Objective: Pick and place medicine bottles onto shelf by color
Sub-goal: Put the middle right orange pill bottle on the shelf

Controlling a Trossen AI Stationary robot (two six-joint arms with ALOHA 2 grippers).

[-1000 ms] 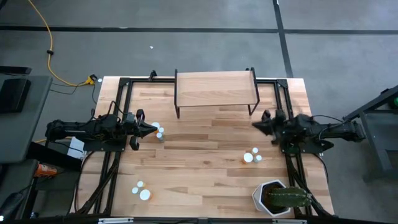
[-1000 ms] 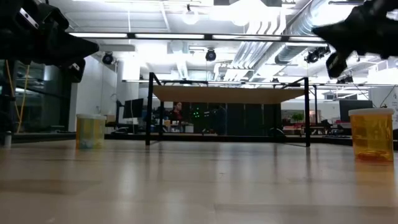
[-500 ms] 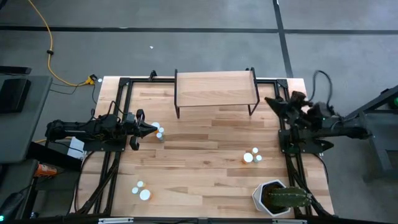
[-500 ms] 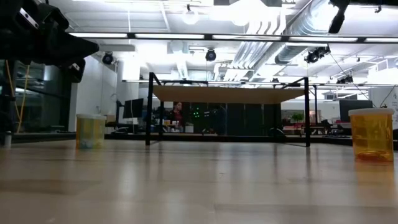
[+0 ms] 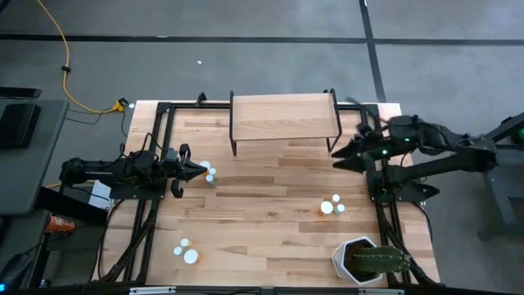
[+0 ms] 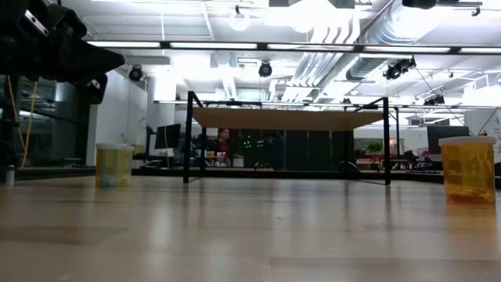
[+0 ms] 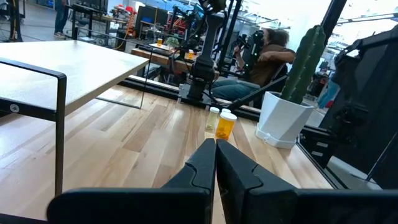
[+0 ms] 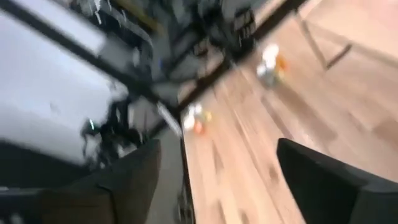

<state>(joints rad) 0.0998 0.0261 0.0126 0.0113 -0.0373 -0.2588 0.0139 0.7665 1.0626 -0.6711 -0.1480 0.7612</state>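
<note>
Start of sort: our right hand (image 5: 337, 161) wide open, empty, by shelf (image 5: 284, 115) rt leg; next reach bottles (image 5: 331, 205) nearest it. Left hand (image 5: 201, 170) shut, empty.

Light matt wood shelf (image 5: 284, 116) on black metal legs; translucent plastic bottles (image 5: 332, 205).

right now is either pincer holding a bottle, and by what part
Nothing is held. The left pincer is shut on empty air beside the bottles near the table's left edge. The right pincer is open and empty by the shelf's right leg.
</note>
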